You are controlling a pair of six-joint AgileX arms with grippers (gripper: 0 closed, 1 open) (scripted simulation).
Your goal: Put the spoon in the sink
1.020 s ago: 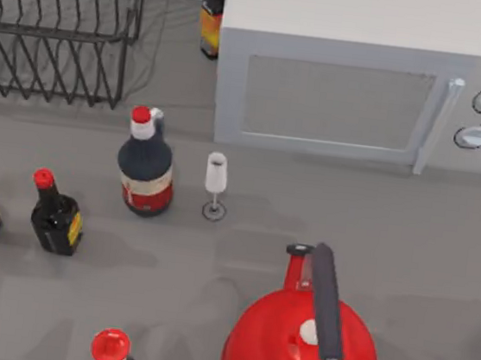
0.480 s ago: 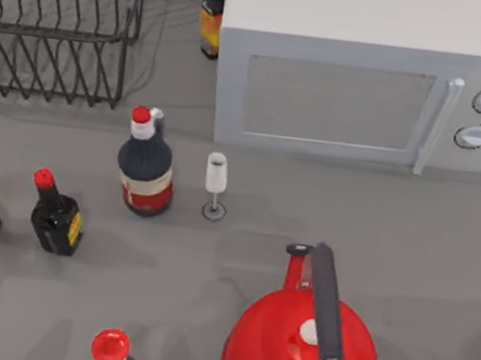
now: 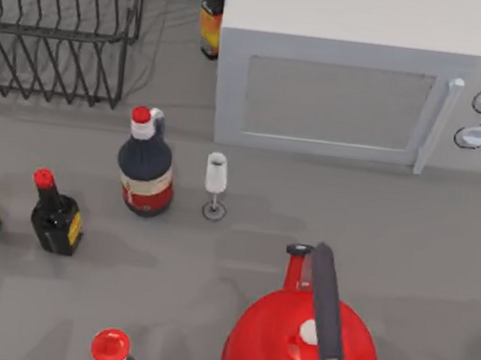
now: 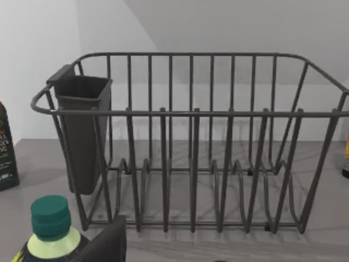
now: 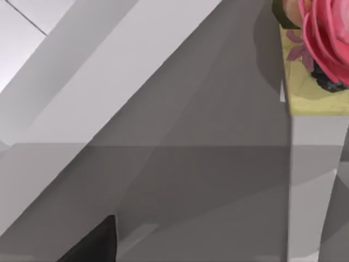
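The grey counter (image 3: 407, 242) carries a dish rack (image 3: 58, 29), microwave (image 3: 339, 78), bottles, a small glass (image 3: 215, 177) and a red kettle (image 3: 300, 343). End effector state: cannot tell. Spoon location: cannot tell.

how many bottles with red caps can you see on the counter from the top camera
4. One large dark bottle left of the wine glass, one small bottle further left, one at the bottom edge, one behind the microwave's left corner. Others may sit out of frame.
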